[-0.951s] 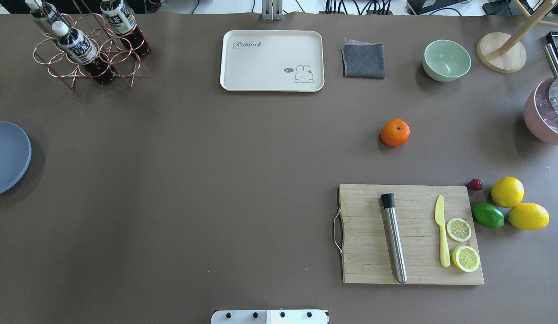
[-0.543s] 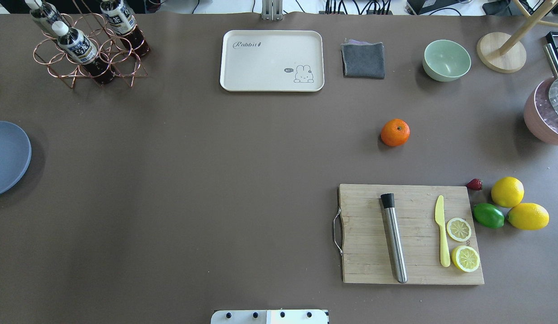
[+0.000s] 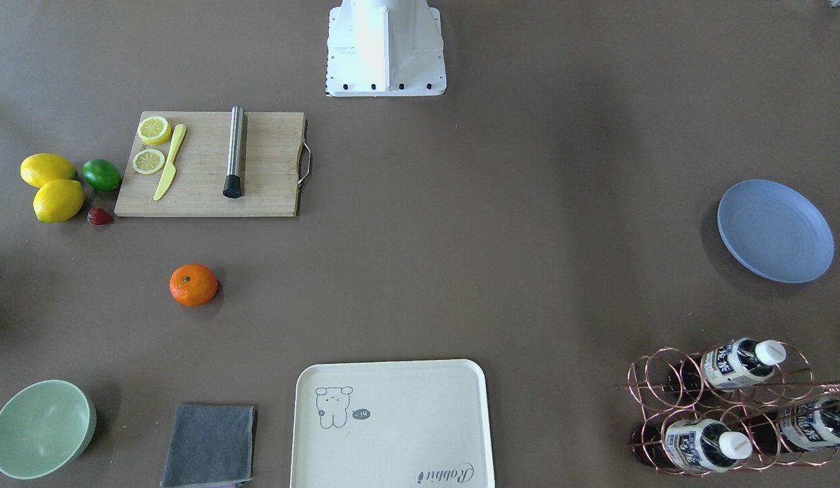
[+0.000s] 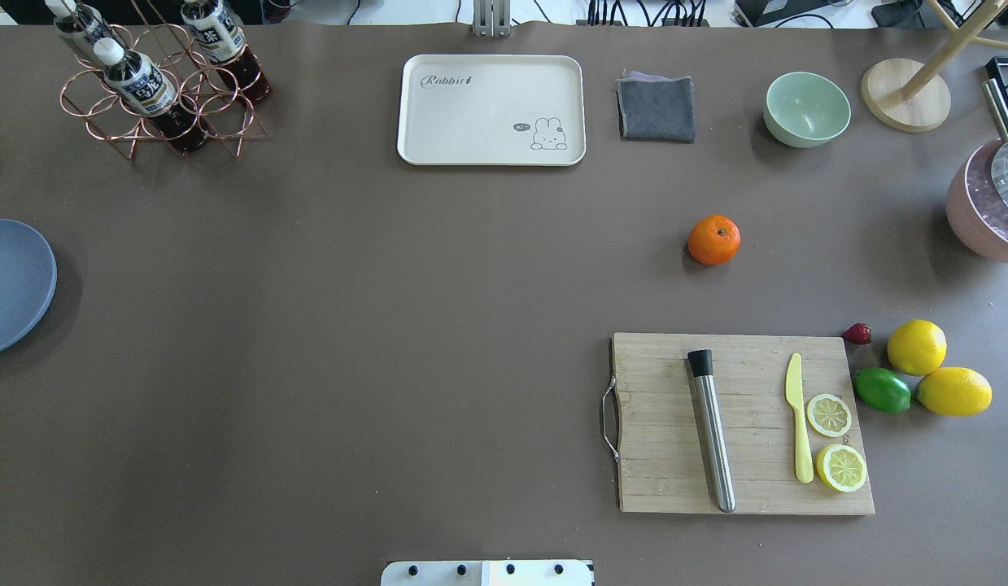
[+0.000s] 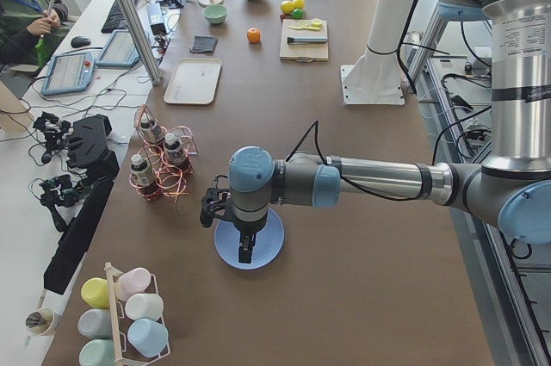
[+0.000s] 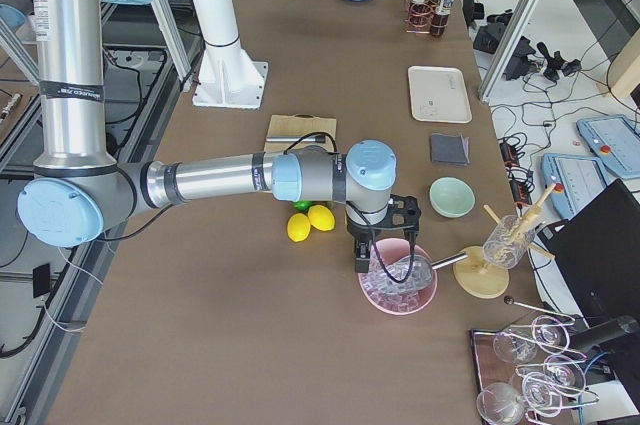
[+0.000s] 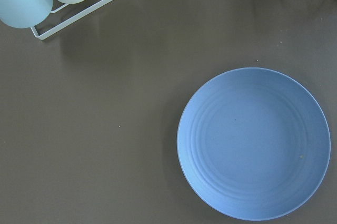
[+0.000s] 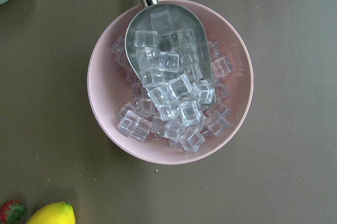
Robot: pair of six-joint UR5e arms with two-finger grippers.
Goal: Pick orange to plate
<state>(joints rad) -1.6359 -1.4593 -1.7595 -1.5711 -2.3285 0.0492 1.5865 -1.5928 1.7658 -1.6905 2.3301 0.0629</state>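
Observation:
The orange (image 4: pixel 713 239) lies by itself on the brown table, right of centre, beyond the cutting board; it also shows as the orange (image 3: pixel 193 285) and the orange (image 5: pixel 253 35). The light-blue plate (image 4: pixel 11 285) sits at the far left edge with nothing on it, also the plate (image 3: pixel 775 230) and the plate (image 7: pixel 253 145). My left gripper (image 5: pixel 245 252) hangs well above the plate (image 5: pixel 272 244); I cannot tell if it is open or shut. My right gripper (image 6: pixel 362 261) hovers over the pink bowl, far from the orange, and its state cannot be told either.
A pink bowl (image 8: pixel 105 108) of ice cubes with a metal scoop stands at the far right. The cutting board (image 4: pixel 658 423) carries a muddler, a knife and lemon halves; lemons (image 4: pixel 917 347) and a lime (image 4: pixel 883 390) lie beside it. Tray (image 4: pixel 471 114), cloth, green bowl (image 4: pixel 806 108) and bottle rack (image 4: pixel 158 89) line the back.

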